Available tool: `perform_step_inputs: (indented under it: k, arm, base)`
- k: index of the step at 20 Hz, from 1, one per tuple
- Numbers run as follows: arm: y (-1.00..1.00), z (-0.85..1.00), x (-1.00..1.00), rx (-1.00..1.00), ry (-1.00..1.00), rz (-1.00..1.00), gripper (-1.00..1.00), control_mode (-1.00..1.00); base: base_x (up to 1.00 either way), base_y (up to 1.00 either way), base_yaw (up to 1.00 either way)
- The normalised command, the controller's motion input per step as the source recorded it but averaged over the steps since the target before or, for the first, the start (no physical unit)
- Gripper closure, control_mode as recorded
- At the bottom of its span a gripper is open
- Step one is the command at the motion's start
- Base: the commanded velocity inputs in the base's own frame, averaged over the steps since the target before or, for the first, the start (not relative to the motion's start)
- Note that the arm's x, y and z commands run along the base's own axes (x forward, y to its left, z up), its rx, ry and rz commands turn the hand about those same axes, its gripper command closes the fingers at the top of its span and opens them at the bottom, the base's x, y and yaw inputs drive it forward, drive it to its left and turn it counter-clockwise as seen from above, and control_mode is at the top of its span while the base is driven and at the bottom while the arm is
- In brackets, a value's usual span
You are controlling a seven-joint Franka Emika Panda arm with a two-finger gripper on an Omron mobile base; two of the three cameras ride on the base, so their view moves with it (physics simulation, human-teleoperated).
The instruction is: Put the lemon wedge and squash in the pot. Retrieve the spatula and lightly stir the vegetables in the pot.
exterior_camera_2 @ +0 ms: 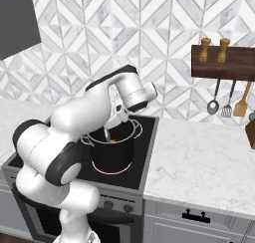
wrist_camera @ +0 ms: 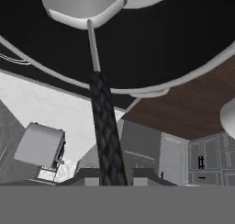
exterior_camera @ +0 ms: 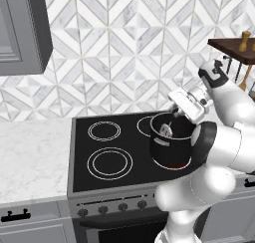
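- On the black glass stovetop (exterior_camera: 112, 137), at its near right burner, stands the deep black pot (exterior_camera: 169, 150) with its thin silvery rim.
- Inside it, the spatula (wrist_camera: 98, 94): slotted silver blade down, textured black handle up.
- The gripper (wrist_camera: 112, 179) clenches that handle.
- The white arm bends down over the pot.

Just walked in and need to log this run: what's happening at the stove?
The white robot arm's gripper is shut on the spatula by its black handle, with the silver blade down inside the black pot on the stove. Something orange-yellow, likely the squash, shows in the pot. It looks like the stirring stage.
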Motion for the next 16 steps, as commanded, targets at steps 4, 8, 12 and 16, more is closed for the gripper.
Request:
perform_step_inputs:
  k: [4, 8, 12, 16]
  arm:
    - [-0.14, -0.04, 0.28, 0.01, 0.36, -0.15, 1.0, -1.0]
    - [-0.32, -0.24, -0.08, -0.06, 0.34, -0.16, 1.0, -1.0]
    - [-0.24, -0.09, -0.8, -0.05, 0.19, -0.12, 1.0, -1.0]
    - [0.13, 0.67, -0.57, 0.0, 0.12, -0.1, 1.0, -1.0]
  base:
    - [0.0, 0.0, 0.0]
    - [0.0, 0.0, 0.0]
    - [0.0, 0.0, 0.0]
    - [0.0, 0.0, 0.0]
